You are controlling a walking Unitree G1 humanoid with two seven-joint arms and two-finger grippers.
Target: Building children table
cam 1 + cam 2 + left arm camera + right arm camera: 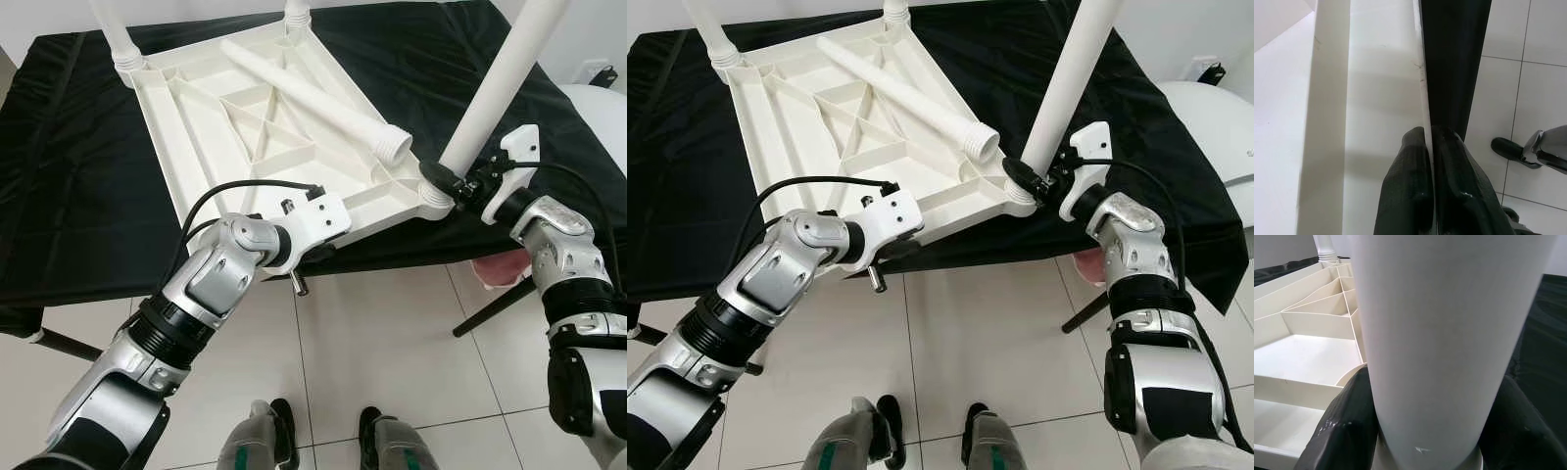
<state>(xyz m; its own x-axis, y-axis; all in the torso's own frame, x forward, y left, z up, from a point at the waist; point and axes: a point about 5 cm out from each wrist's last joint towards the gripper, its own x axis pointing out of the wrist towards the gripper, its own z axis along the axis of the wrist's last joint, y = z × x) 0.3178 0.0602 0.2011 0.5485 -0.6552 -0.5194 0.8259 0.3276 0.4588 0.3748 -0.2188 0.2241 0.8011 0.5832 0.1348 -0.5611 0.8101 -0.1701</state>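
We are pinching the near rim of the upturned white tabletop point(245, 127) with our left gripper point(1429, 161), its fingers clenched on the thin edge. Our right gripper point(1425, 431) is clamping the leg point(495, 88) standing in the near right corner socket. A loose leg point(901, 98) is lying across the ribbed underside, all on the black-draped table point(69, 196).

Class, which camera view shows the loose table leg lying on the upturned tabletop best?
The left eye view: the loose leg lies whole, threaded end included, across the ribbed tabletop. The right eye view shows it likewise; the wrist views show other parts.
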